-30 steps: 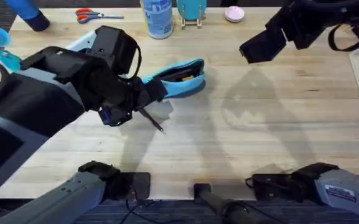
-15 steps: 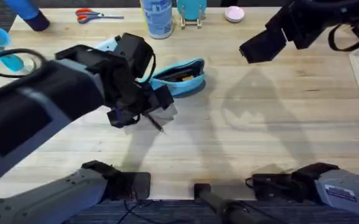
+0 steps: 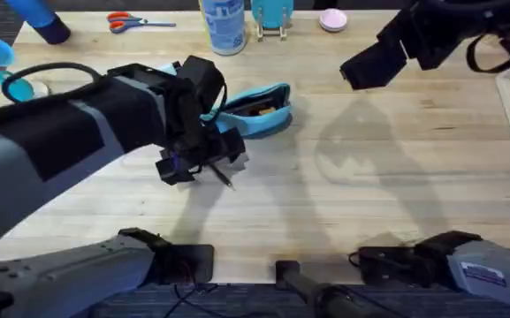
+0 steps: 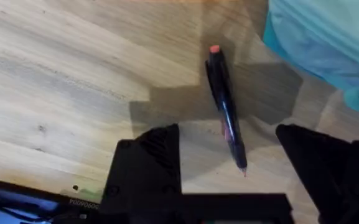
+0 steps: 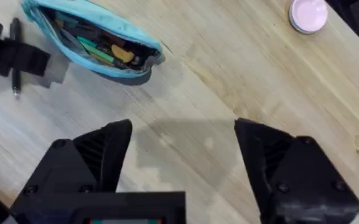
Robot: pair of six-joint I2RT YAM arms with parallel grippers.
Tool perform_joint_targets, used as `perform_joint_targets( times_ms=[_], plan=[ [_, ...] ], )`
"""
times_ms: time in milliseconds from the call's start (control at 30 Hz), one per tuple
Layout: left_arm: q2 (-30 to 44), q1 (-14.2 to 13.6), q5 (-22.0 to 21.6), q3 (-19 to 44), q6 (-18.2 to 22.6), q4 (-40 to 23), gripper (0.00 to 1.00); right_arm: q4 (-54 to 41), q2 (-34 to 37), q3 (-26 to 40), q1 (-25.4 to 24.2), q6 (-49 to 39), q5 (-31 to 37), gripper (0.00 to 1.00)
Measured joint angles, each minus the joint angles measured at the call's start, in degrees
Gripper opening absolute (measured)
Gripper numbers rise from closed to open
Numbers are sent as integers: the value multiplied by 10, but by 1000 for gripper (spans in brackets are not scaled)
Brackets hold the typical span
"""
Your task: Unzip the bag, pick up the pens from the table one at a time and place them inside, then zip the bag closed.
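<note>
Left wrist view: slim dark pen (image 4: pixel 225 109), orange-tipped, flat on table (image 4: pixel 61 81).

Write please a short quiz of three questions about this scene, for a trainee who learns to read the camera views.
1. True or false: the bag is zipped closed.
2. Where does the pen lie? A) inside the bag B) on the table between the left gripper's open fingers C) clamped in the right gripper
3. Fill in: the right gripper's fingers are ____.

Key: 1 false, it gapes open with items inside; 2 B; 3 open.
</note>
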Motion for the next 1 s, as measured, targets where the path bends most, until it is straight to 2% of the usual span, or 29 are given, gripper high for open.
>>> perform_joint_targets(
  times_ms=[100,200,333,500,667,733,1000],
  plan=[
    [7,0,-5,-6,1,3,946,0,0,0,0,0,0,997],
    [8,0,-8,-7,2,3,893,0,0,0,0,0,0,997],
    [9,0,-9,-7,2,2,689,0,0,0,0,0,0,997],
    [9,0,-7,-7,2,3,282,0,0,0,0,0,0,997],
    [8,0,-6,-6,2,3,83,0,0,0,0,0,0,997],
    [8,0,-6,-6,2,2,53,0,0,0,0,0,0,997],
    [8,0,-5,-6,2,2,48,0,0,0,0,0,0,997]
  ],
)
